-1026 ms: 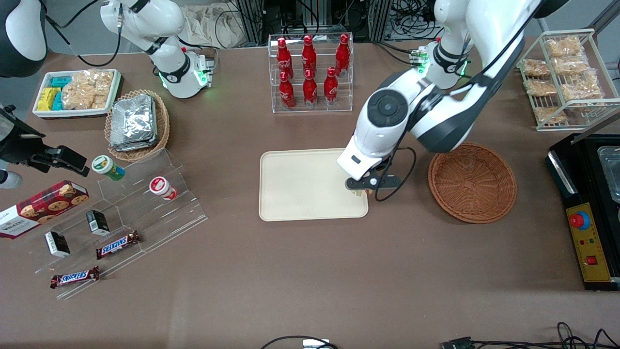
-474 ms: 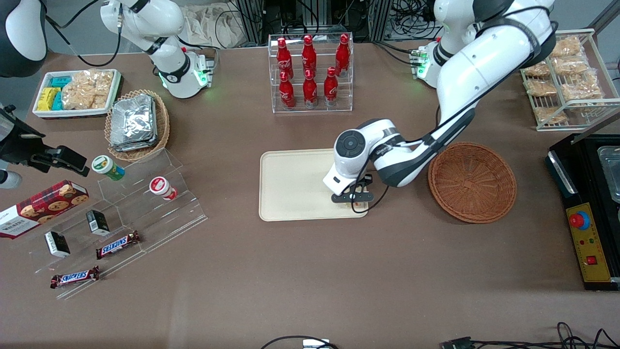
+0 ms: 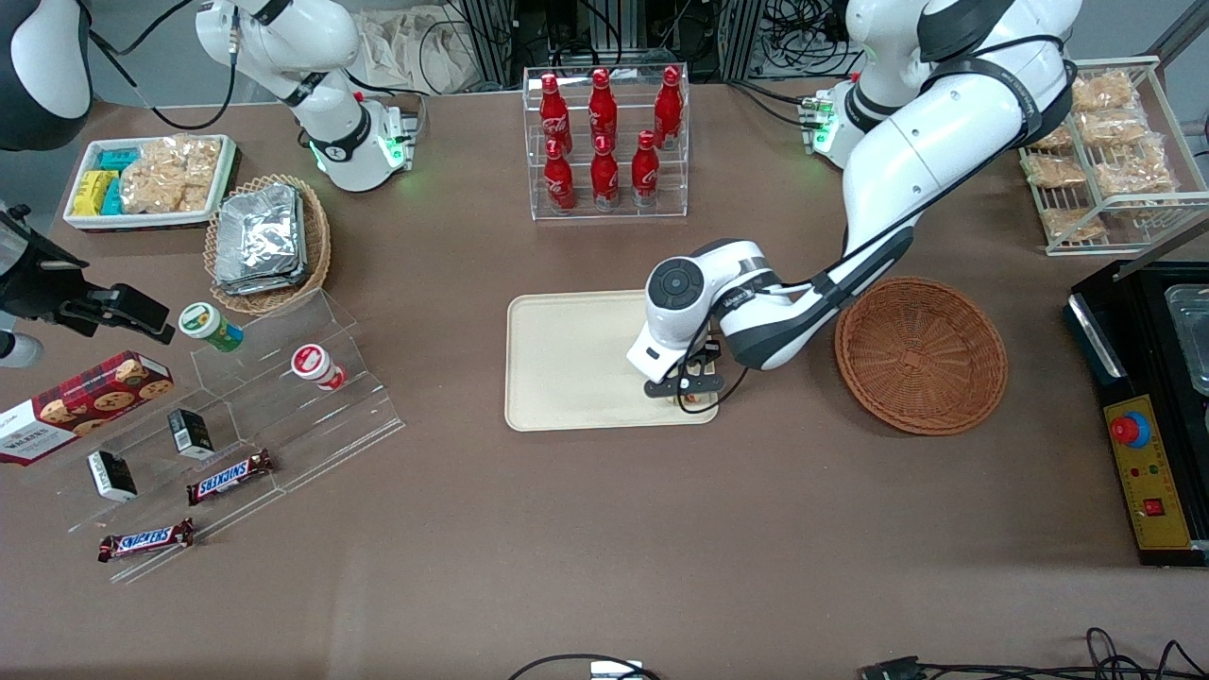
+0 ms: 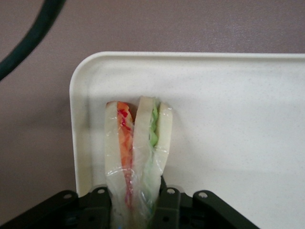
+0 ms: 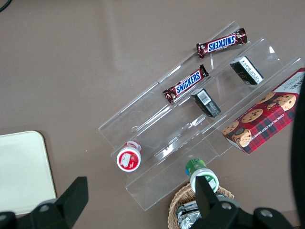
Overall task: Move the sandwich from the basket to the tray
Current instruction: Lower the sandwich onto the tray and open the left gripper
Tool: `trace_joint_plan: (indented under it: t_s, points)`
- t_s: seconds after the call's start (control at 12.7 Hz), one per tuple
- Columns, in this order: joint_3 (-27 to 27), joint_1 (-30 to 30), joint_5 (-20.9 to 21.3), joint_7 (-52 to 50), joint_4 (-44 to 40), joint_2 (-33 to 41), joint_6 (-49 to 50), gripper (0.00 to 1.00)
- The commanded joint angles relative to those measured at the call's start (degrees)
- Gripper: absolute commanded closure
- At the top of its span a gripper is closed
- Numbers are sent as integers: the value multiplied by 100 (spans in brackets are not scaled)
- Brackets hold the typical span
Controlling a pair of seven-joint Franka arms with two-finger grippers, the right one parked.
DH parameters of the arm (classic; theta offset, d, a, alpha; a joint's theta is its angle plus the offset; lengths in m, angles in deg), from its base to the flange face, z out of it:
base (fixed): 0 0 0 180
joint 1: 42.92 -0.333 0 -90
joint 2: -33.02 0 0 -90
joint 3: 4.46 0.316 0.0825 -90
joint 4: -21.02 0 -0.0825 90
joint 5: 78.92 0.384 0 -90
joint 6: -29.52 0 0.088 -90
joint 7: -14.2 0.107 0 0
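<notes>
Sandwich (image 4: 138, 157) pinched between tool (image 4: 138, 210) fingers, standing on edge over a rounded corner of tray (image 4: 228, 119); wrist view shows the wedge's open edge w/ red-orange layer on one side and green on the other, clear wrap creased round it. Lower part of wedge hidden by the black finger mounts; whether it touches the tray floor can't be told. Front view: tool (image 3: 687, 389) sits low over tray (image 3: 567, 359) corner nearest the camera, at the end toward basket (image 3: 921, 354); sandwich (image 3: 692, 397) mostly covered by wrist & cable, only a small scrap of it visible. Basket lies on table (image 3: 604, 529) near the tray, toward working arm's end, apart from it, nothing seen inside. Tray's edge near the tool partly masked by the arm.
</notes>
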Motion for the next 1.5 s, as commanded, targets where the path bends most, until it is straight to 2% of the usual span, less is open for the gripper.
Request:
trace_joint_plan:
  t_s: [0.0, 0.79, 0.95, 1.11, 1.26, 1.42]
  points:
    - [-15, 17, 106, -236, -12, -26, -11, 0]
    - [-67, -36, 97, -192, -65, 53, 24, 0]
    - [-137, -106, 10, -148, -118, 324, 164, 0]
    - [-339, -220, -52, -17, -266, 737, 733, 0]
    - [-568, -440, -690, 605, -695, 1132, 1418, 0]
    - [-437, -493, -1384, 1334, -1030, 1738, 2052, 0]
